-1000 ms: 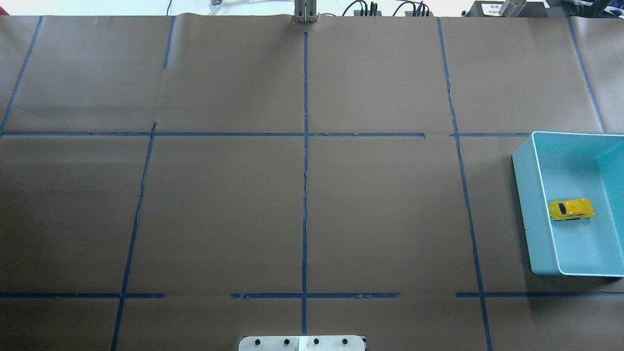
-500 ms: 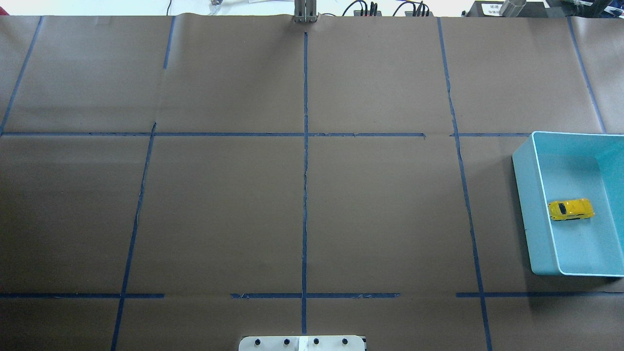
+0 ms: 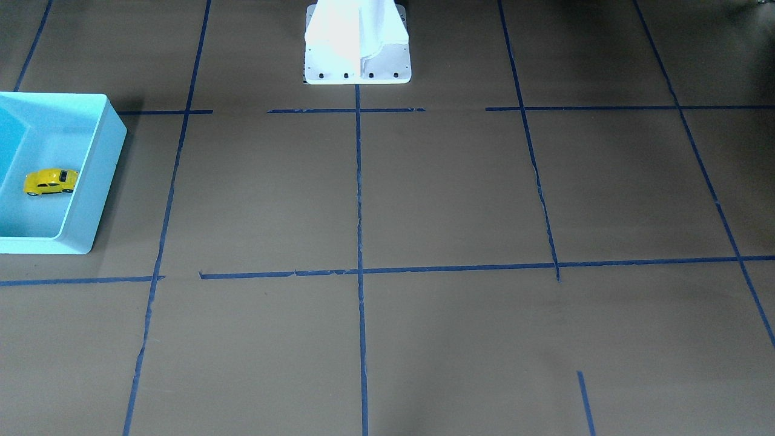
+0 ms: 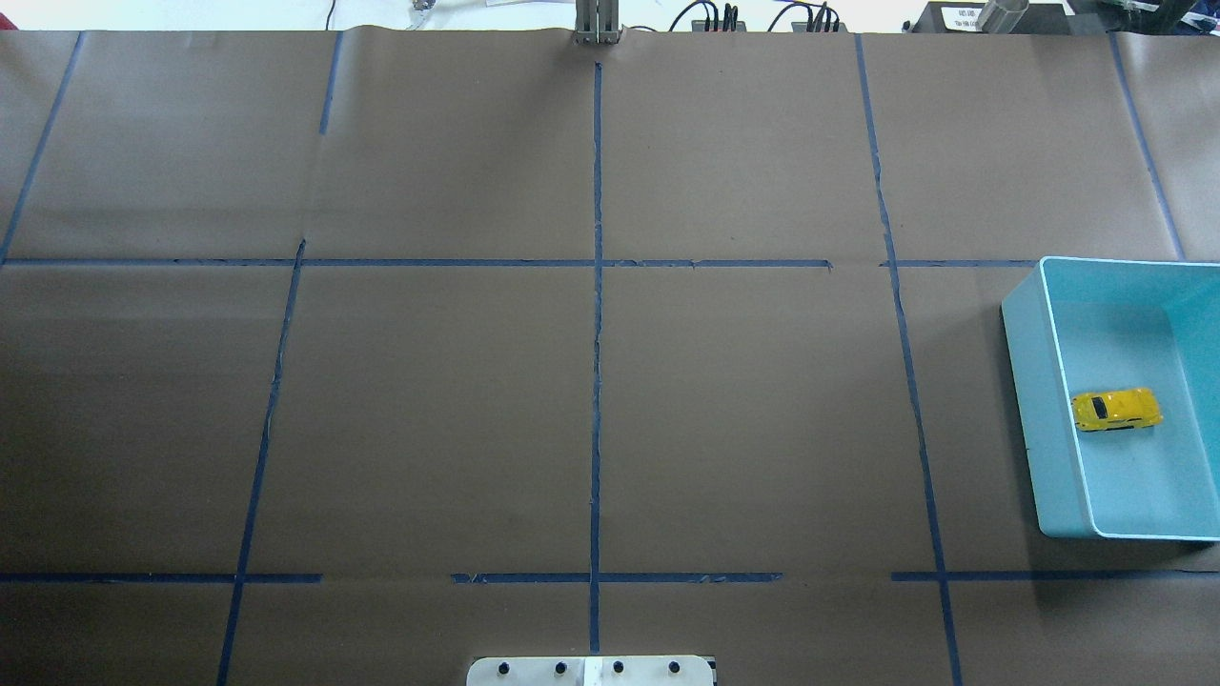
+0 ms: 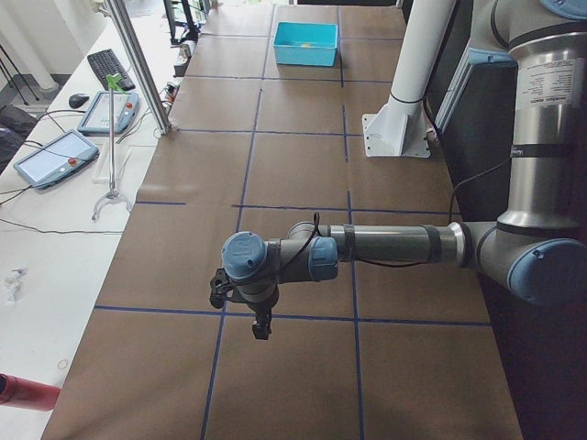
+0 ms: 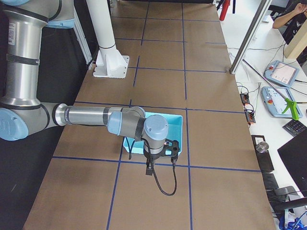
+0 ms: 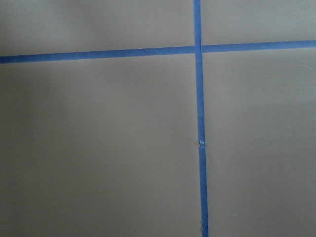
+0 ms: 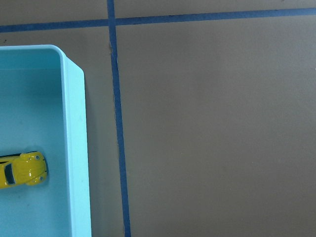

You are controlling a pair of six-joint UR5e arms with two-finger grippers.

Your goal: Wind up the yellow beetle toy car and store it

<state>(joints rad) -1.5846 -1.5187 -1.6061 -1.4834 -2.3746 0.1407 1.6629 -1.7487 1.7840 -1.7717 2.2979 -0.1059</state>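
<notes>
The yellow beetle toy car (image 4: 1116, 410) lies inside the turquoise bin (image 4: 1025, 410) at the table's right side, on the bin floor near its inner wall. The front-facing view shows the car (image 3: 51, 181) in the bin (image 3: 100, 181), and the right wrist view shows its rounded end (image 8: 24, 170) beside the bin's wall (image 8: 76, 148). No gripper touches the car. The left gripper (image 5: 223, 290) hangs over bare table at the far left end. The right gripper (image 6: 169, 147) hovers by the bin's near edge (image 6: 178, 125). I cannot tell whether either is open or shut.
Brown paper with blue tape lines (image 4: 597, 333) covers the table. The robot's white base plate (image 4: 591, 671) sits at the near middle edge. Tablets and a keyboard (image 5: 108, 66) lie on a side bench beyond the table. A metal post (image 4: 598, 21) stands at the far edge.
</notes>
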